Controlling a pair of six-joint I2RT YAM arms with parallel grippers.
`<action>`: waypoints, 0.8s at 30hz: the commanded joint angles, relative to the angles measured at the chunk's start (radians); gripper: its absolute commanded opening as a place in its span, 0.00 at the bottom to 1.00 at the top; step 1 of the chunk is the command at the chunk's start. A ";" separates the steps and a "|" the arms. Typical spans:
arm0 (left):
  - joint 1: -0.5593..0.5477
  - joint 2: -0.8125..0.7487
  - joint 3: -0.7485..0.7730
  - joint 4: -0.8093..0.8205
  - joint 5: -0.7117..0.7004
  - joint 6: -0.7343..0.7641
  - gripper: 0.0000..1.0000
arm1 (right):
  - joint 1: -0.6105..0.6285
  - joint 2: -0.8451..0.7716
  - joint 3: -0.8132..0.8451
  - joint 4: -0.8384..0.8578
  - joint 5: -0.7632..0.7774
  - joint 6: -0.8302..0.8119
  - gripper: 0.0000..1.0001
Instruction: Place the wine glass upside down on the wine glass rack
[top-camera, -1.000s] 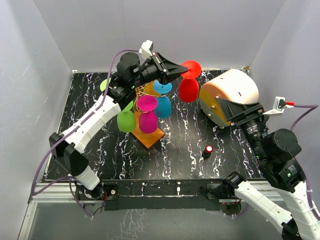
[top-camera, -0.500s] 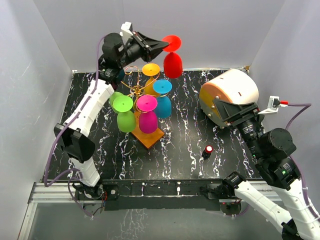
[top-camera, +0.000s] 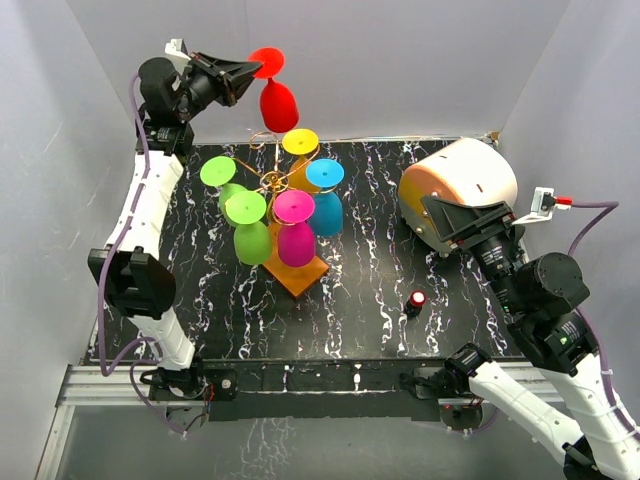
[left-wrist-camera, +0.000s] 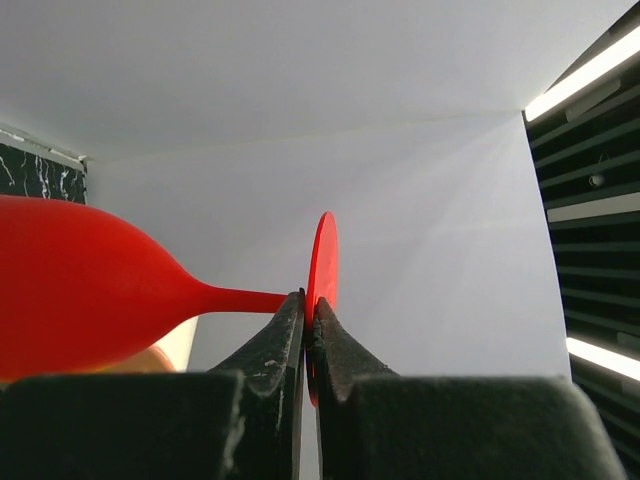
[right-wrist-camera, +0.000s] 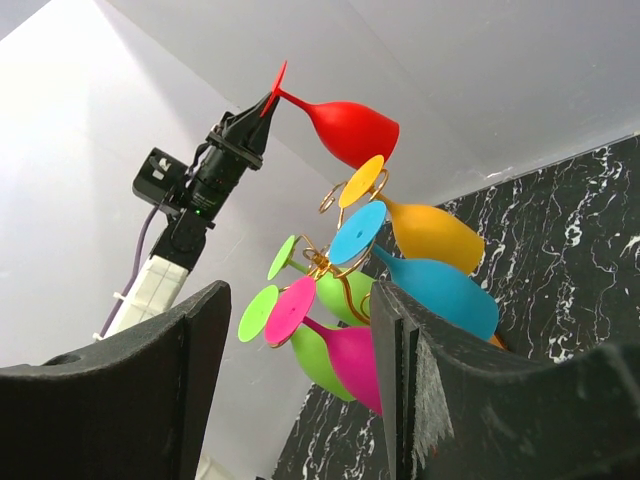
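From above, the left arm (top-camera: 148, 200) reaches high, and the left jaws are clamped on the red wine glass (top-camera: 278, 98). Its bowl hangs down and away from the fingertips, above the rack (top-camera: 272, 182) and not touching it. The rack stands well below these jaws on the desk (top-camera: 380, 290), carrying five coloured glasses. The right jaws sit far off to the side.

The left wrist camera shows what the overhead one cannot. The jaws pinch the thin foot (left-wrist-camera: 323, 250) edge-on, right where the stem (left-wrist-camera: 245, 297) joins it, though whether they touch the stem itself is hard to say. The glass looks like smooth, stiff, light plastic, so it is probably slippery, and so narrow a pinch could let it swing. The hold does leave the stem free to slide into a scroll, which suits the job.

The right wrist camera shows its own jaws apart and empty. Beyond them, side-on, the red bowl tilts just over the yellow glass (right-wrist-camera: 430, 232).
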 joint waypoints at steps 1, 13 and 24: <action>0.055 -0.051 -0.044 0.053 0.075 -0.037 0.00 | 0.003 0.008 0.021 0.050 -0.005 -0.029 0.56; 0.223 -0.184 -0.211 0.050 0.112 0.019 0.00 | 0.003 -0.004 0.006 0.044 0.006 -0.030 0.56; 0.234 -0.325 -0.365 0.025 0.087 0.051 0.00 | 0.003 0.008 -0.008 0.053 -0.002 -0.016 0.56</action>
